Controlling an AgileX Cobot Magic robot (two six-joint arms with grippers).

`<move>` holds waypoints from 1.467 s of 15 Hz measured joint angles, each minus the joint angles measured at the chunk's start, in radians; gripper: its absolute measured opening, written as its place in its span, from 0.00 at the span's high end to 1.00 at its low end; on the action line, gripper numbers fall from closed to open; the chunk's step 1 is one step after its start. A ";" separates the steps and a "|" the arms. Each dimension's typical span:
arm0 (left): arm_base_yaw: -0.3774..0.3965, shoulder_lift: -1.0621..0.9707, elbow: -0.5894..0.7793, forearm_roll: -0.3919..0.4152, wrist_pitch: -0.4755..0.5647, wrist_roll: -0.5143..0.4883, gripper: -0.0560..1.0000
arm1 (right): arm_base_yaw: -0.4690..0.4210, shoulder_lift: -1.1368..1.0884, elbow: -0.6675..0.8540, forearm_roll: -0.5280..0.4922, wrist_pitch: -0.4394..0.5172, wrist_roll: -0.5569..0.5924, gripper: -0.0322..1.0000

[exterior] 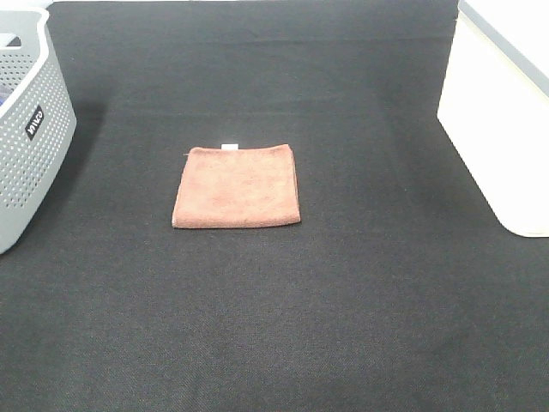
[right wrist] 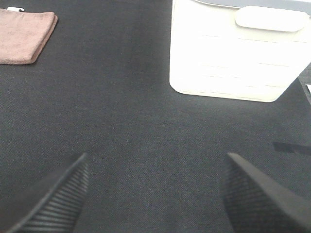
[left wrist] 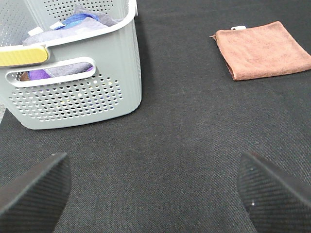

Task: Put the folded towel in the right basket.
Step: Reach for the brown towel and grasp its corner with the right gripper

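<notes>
A folded reddish-brown towel (exterior: 238,186) with a small white tag lies flat in the middle of the black table. It also shows in the left wrist view (left wrist: 263,48) and the right wrist view (right wrist: 23,35). The white right basket (exterior: 506,112) stands at the table's right edge and shows in the right wrist view (right wrist: 235,53). My left gripper (left wrist: 153,191) is open and empty short of the towel, near the grey basket. My right gripper (right wrist: 155,194) is open and empty, short of the white basket. Neither gripper shows in the exterior high view.
A grey perforated basket (exterior: 30,137) stands at the left edge and holds several cloths (left wrist: 73,24). The black tablecloth (exterior: 283,326) covers the table.
</notes>
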 joint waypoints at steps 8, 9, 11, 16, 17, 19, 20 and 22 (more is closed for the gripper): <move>0.000 0.000 0.000 0.000 0.000 0.000 0.11 | 0.000 0.000 0.000 0.000 0.000 0.000 0.28; 0.000 0.000 0.000 0.000 0.000 0.000 0.11 | 0.000 0.000 0.000 0.000 0.000 0.000 0.28; 0.000 0.000 0.000 0.000 0.000 0.000 0.11 | 0.000 0.000 0.000 0.000 0.000 0.000 0.28; 0.000 0.000 0.000 0.000 0.000 0.000 0.11 | 0.000 0.036 -0.028 0.000 -0.044 0.000 0.28; 0.000 0.000 0.000 0.000 0.000 0.000 0.11 | 0.000 0.109 -0.062 0.000 -0.087 0.000 0.28; 0.000 0.000 0.000 0.000 0.000 0.000 0.11 | 0.000 0.247 -0.121 0.008 -0.141 0.000 0.28; 0.000 0.000 0.000 0.000 0.000 0.000 0.11 | 0.000 0.322 -0.152 0.013 -0.160 0.000 0.28; 0.000 0.000 0.000 0.000 0.000 0.000 0.11 | 0.000 0.487 -0.228 0.031 -0.186 0.000 0.28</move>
